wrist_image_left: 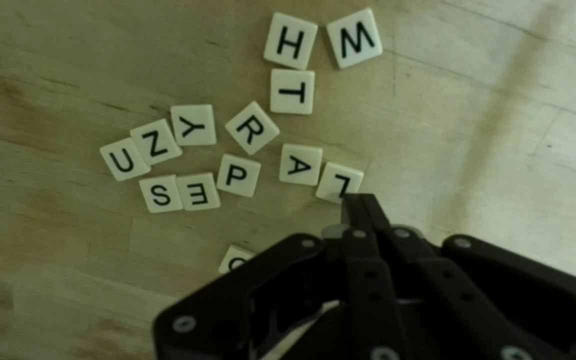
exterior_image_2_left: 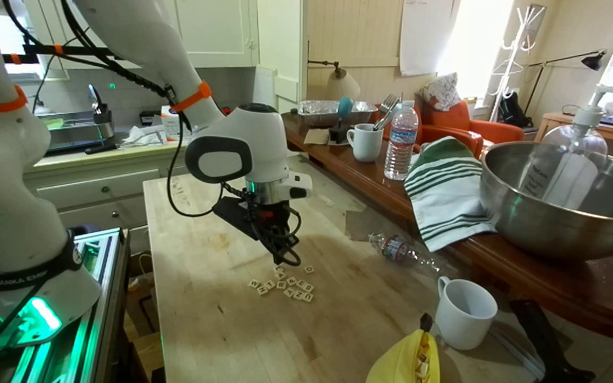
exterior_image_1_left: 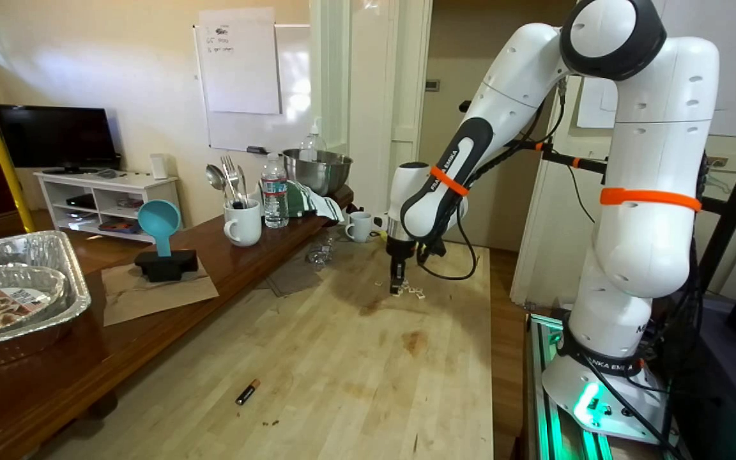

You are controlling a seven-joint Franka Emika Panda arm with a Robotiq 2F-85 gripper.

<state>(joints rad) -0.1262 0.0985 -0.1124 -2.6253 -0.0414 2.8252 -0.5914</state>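
In the wrist view my gripper [wrist_image_left: 363, 197] is shut, its two black fingertips pressed together and nothing seen between them. The tips overlap a corner of a cream letter tile marked L [wrist_image_left: 332, 181]; whether they touch it, I cannot tell. Beside that tile lies the A tile [wrist_image_left: 292, 175], with the P tile [wrist_image_left: 230, 187] and the R tile [wrist_image_left: 243, 137] close by. Farther off are the T tile [wrist_image_left: 280, 105], H tile [wrist_image_left: 273, 52] and W tile [wrist_image_left: 363, 57]. A round-lettered tile [wrist_image_left: 229, 257] is partly hidden by the gripper. In both exterior views the gripper [exterior_image_1_left: 396, 291] points down at the tile cluster [exterior_image_2_left: 285, 285].
A yellow pouch [exterior_image_2_left: 399, 361], a white mug [exterior_image_2_left: 466, 319] and a plastic bottle lying down [exterior_image_2_left: 397, 249] are on the wooden table [exterior_image_1_left: 342, 358]. A battery [exterior_image_1_left: 248, 391] lies nearer the front. The raised brown counter holds a steel bowl [exterior_image_2_left: 556, 229] and a cutlery mug [exterior_image_1_left: 243, 223].
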